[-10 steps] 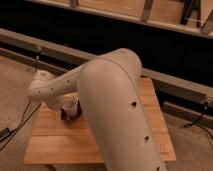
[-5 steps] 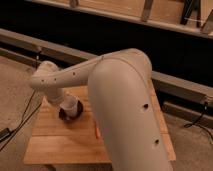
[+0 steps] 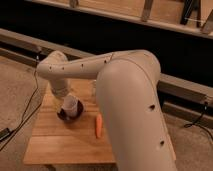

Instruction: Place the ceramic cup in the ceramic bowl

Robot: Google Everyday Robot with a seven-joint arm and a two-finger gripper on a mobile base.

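Observation:
The dark maroon ceramic bowl [image 3: 64, 115] sits on the left part of the wooden table [image 3: 60, 145]. The white ceramic cup [image 3: 70, 105] stands upright within the bowl's rim, tilted slightly; I cannot tell whether it rests on the bowl's bottom. My gripper [image 3: 64, 96] is right above and to the left of the cup, mostly hidden by the cream wrist [image 3: 56, 75]. It does not hold the cup.
An orange carrot [image 3: 98, 125] lies on the table to the right of the bowl. My large cream arm [image 3: 130, 100] covers the table's right side. A pale item [image 3: 93, 86] shows partly behind the arm. Cables [image 3: 22, 117] run on the floor at left.
The arm has swung up and to the right, uncovering more of the table and the carrot. The white cup now shows clearly over the dark bowl.

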